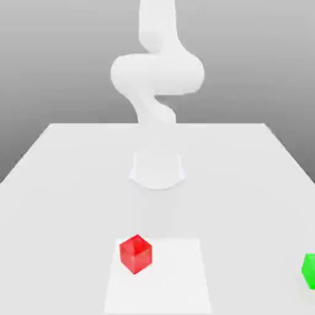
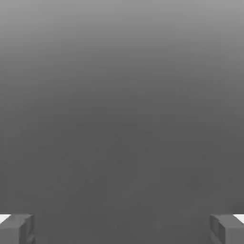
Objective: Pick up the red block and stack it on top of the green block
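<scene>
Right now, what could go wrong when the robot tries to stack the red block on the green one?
1. The green block sits at the very edge of the exterior view's right, partly cut off, so placing on it precisely may be tricky.
2. The red block sits turned corner-forward, so the open claw might pinch it crooked unless it lines up with flat faces.
3. Both blocks look equally small, so an off-centre drop could topple.

green block (image 1: pixel 309 270) cut by edge

- one red block (image 1: pixel 135 253)
- one green block (image 1: pixel 309 271), cut off at the edge
- one white table (image 1: pixel 246 184)
- one robot arm (image 1: pixel 157 80)
- two gripper fingers (image 2: pixel 16 228)
</scene>
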Controlling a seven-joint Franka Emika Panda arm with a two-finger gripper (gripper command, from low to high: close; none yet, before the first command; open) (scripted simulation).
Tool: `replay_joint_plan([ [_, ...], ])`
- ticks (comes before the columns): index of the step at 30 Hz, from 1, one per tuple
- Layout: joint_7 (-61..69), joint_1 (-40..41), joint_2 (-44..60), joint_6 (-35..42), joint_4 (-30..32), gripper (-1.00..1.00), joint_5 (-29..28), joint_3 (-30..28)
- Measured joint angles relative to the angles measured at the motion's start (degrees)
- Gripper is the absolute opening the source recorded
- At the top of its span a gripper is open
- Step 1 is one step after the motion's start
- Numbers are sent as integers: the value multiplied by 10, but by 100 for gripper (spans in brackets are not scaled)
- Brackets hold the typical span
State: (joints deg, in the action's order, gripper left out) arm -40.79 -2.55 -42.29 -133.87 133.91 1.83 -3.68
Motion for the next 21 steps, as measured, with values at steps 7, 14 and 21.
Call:
replay_joint_plan([
  [7, 142, -68, 109, -58, 60, 0, 50, -88],
  [14, 276, -118, 221, -113, 118, 0, 93, -142],
  [21, 389, -144, 324, -172, 177, 0, 108, -168],
])
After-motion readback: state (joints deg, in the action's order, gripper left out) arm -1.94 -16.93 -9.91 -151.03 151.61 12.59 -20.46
